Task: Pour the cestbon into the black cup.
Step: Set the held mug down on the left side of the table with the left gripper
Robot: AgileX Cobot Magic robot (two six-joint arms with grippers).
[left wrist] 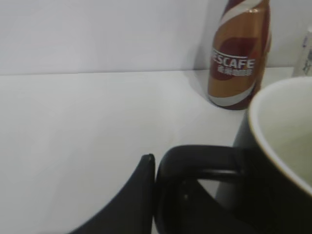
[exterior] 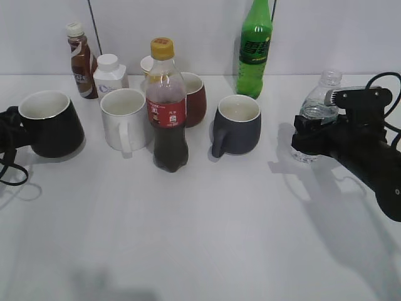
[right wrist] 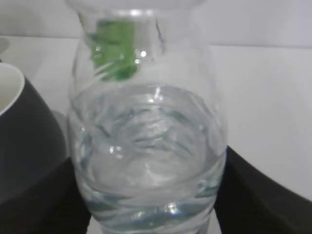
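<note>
The black cup (exterior: 51, 123) stands at the far left of the table, with a white inside. My left gripper (exterior: 9, 129) is shut on its loop handle; in the left wrist view one finger (left wrist: 145, 171) presses the handle (left wrist: 200, 165) beside the cup (left wrist: 285, 161). The cestbon (exterior: 321, 100), a clear capless bottle partly full of water, stands upright at the right. My right gripper (exterior: 313, 135) is shut around its middle and hides the label. In the right wrist view the cestbon (right wrist: 146, 131) fills the frame between the dark fingers (right wrist: 146, 214).
Between the two stand a red-labelled cola bottle (exterior: 168, 113), a white mug (exterior: 125, 119), a dark red mug (exterior: 195, 97) and a dark navy mug (exterior: 238, 125) (right wrist: 24, 141). Behind are a green soda bottle (exterior: 255, 47), a Nescafe bottle (exterior: 81, 59) (left wrist: 239, 53) and a white jar (exterior: 110, 74).
</note>
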